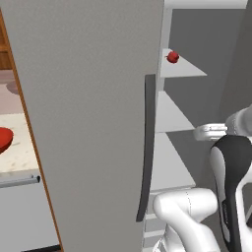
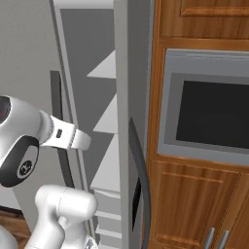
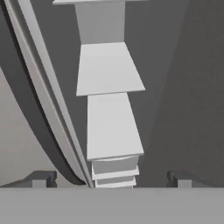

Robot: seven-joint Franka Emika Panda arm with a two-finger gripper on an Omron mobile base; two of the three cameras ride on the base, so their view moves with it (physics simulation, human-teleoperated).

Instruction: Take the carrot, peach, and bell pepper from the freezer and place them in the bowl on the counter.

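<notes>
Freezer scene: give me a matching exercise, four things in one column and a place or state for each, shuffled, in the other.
Things:
1. bell pepper
2. bowl
3. claw
4. freezer door

Places or states:
A. on the counter, at the left edge of the left base view
B. swung open
C. on a high white shelf
D. open, holding nothing, pointed at the shelves

Pairs: 1-C, 2-A, 3-D, 4-B
</notes>
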